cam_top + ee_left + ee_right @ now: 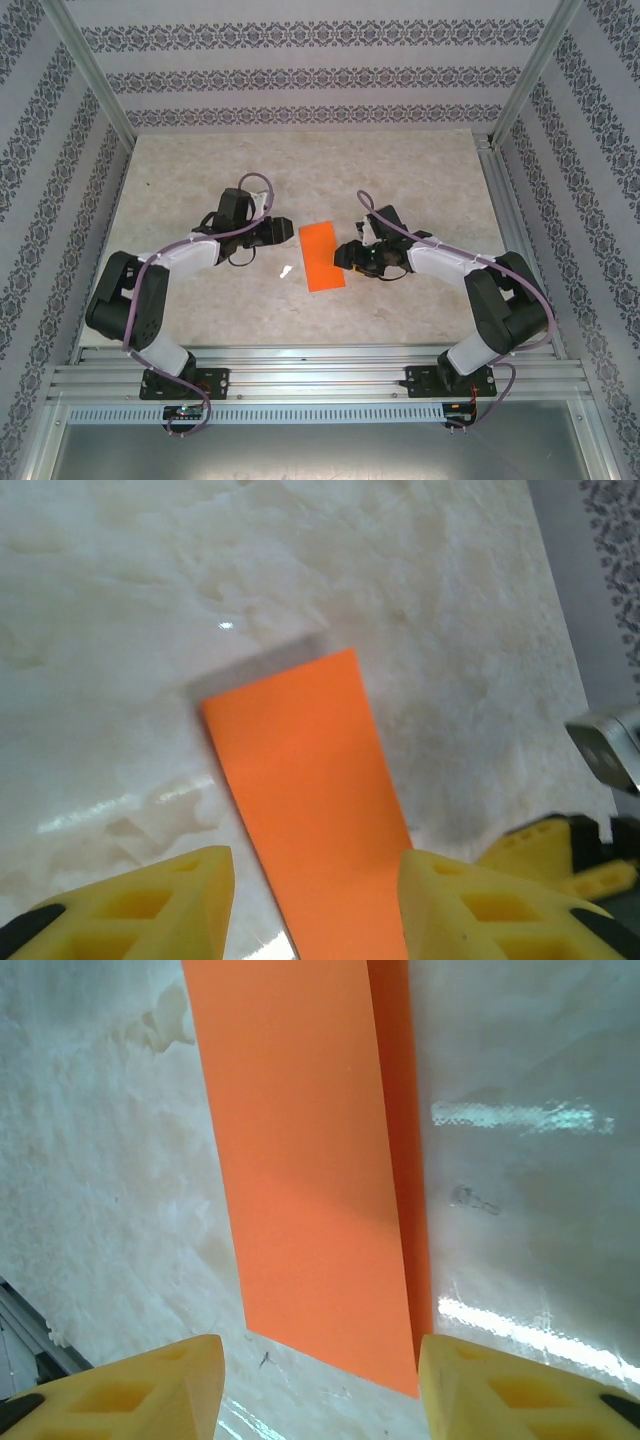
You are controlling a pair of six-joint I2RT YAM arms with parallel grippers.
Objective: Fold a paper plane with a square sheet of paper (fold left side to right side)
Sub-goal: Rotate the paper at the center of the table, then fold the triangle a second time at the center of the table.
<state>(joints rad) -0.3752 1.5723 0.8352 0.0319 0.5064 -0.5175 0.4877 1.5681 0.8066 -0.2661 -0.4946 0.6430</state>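
Marble-look tabletop point(200, 180), patterned walls on three sides. The orange sheet point(322, 256) lay flat mid-table between the two arms, already doubled into a narrow rectangle. Its long axis ran near-to-far with the far end tipped slightly left.

The left gripper point(313, 880) had its jaws apart and held nothing. In its wrist view the rectangle ran lengthwise away from the gap, with its near end lying between the yellow fingers point(160, 900).

The right gripper point(318, 1360) was likewise spread and empty, with the same lengthwise run ahead of its gap. That view showed the two layers slightly offset along one long edge.

From overhead, the right gripper sat just beside the sheet's right long edge, while the left one stood off a little from the left edge. The right arm was nearer.

My read: either arm would meet a long edge side-on, so the next crease most likely depends on that long axis.
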